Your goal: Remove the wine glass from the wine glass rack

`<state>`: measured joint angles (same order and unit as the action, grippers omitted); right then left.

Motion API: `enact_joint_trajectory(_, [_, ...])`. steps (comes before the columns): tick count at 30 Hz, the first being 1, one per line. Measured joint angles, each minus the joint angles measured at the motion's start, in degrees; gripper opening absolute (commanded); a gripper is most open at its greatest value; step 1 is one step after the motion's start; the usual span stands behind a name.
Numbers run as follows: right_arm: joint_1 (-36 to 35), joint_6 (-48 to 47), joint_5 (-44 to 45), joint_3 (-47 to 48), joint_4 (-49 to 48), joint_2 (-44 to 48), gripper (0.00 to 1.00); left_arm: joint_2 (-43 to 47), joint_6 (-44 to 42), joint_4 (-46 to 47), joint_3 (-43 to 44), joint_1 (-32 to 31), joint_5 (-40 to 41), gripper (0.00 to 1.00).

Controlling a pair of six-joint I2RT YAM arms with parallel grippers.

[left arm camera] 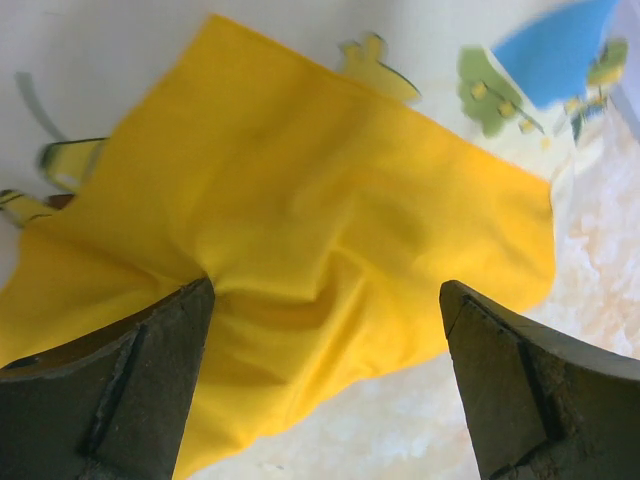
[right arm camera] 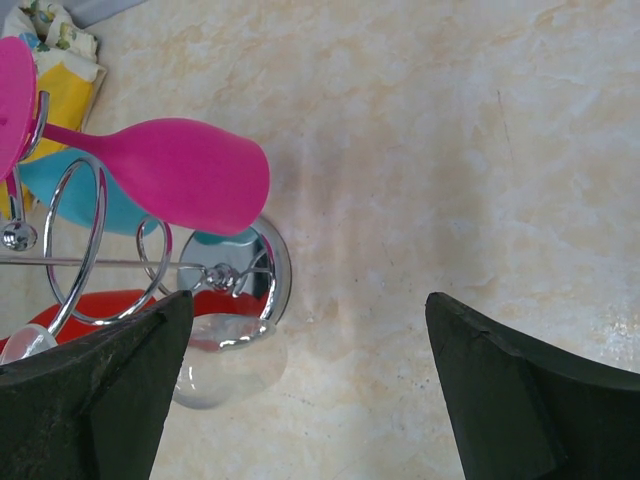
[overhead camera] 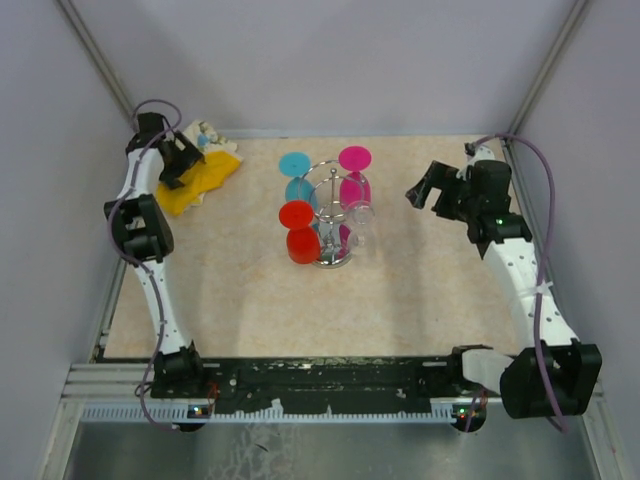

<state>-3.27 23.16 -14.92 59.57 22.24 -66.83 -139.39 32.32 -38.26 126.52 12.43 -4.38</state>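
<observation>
The chrome wine glass rack stands mid-table with glasses hanging upside down from its loops: a cyan one, a magenta one, a red one and a clear one. My right gripper is open and empty, to the right of the rack and apart from it. In the right wrist view the gripper faces bare table, with the magenta glass, the clear glass and the rack base at the left. My left gripper is open at the far left.
A yellow cloth lies on a patterned white cloth in the far left corner. In the left wrist view the open gripper hangs just over the yellow cloth. Grey walls enclose the table on three sides.
</observation>
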Motion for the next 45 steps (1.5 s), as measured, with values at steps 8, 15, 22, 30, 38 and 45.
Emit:
enact_joint_trajectory(8, [0.0,0.61,0.28,-3.06,-0.42,4.24,0.99,-0.63,-0.44,-4.92,1.68,-6.88,0.87,1.0])
enact_joint_trajectory(15, [0.0,0.96,-0.33,-3.98,-0.96,4.52,0.99,3.58,-0.81,-6.08,-2.62,-9.29,5.51,1.0])
enact_joint_trajectory(22, [0.0,1.11,-1.4,-4.39,-2.49,4.52,0.99,11.37,-4.15,-3.87,-2.93,-13.25,13.75,1.0])
enact_joint_trajectory(30, [0.0,0.9,-1.81,-4.79,-2.25,4.72,0.99,5.51,-3.63,-0.31,-0.76,-16.28,3.98,1.0])
enact_joint_trajectory(38, [0.0,0.83,-1.68,-4.83,-2.19,5.46,0.99,-3.08,-2.36,-3.26,2.97,-14.14,1.38,1.0])
enact_joint_trajectory(45, [0.0,0.55,-1.75,-4.83,-2.32,5.44,0.99,-6.23,-1.05,-5.22,8.39,-9.81,1.01,1.0])
